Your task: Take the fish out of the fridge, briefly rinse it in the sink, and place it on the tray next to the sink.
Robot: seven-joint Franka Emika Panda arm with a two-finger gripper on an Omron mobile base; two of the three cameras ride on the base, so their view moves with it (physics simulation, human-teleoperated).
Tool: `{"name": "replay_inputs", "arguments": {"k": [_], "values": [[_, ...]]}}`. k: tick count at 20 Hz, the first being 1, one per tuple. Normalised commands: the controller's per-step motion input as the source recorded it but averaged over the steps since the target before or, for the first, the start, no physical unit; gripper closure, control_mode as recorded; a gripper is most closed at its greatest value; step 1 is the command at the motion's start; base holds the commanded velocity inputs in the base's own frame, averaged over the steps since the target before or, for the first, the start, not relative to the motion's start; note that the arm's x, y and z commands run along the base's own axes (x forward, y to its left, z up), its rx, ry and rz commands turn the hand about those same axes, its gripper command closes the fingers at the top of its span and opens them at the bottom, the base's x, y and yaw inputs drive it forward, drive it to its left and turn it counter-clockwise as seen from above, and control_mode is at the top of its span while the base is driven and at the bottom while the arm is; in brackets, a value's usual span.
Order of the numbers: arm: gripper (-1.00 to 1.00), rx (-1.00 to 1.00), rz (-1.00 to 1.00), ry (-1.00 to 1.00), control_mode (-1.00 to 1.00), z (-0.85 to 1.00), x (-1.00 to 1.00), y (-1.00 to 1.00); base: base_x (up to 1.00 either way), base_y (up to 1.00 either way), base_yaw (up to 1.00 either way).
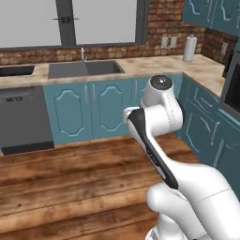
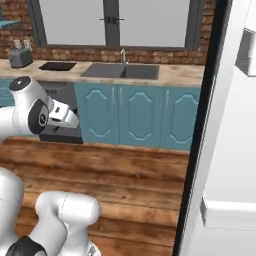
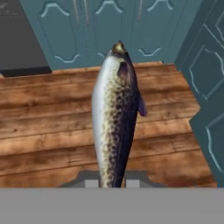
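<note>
Fish (image 3: 114,118) sits clamped in the pincer (image 3: 112,183) — held at one end, body extending away over the wooden floor (image 3: 48,131), facing teal cabinets (image 3: 109,26). Sink (image 1: 84,69) is set in the counter (image 1: 150,63) under the window, well apart; tray (image 2: 57,66) lies just beside it.

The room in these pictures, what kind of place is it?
A home kitchen, rendered: a sink with a faucet set in a counter over teal cabinets, a brick wall behind, and a toaster.
</note>
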Motion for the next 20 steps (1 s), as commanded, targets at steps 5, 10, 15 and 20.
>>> {"name": "replay_inputs", "arguments": {"k": [5, 10, 15, 20], "values": [[1.00, 0.00, 0.00, 0.00, 1.00, 0.00, 0.00, 0.00, 1.00, -1.00, -0.01], [1.00, 0.00, 0.00, 0.00, 1.00, 0.00, 0.00, 0.00, 1.00, -0.25, -0.06], [1.00, 0.00, 0.00, 0.00, 1.00, 0.00, 0.00, 0.00, 1.00, 0.38, -0.02], [1.00, 0.00, 0.00, 0.00, 1.00, 0.00, 0.00, 0.00, 1.00, 0.24, 0.00]]}}
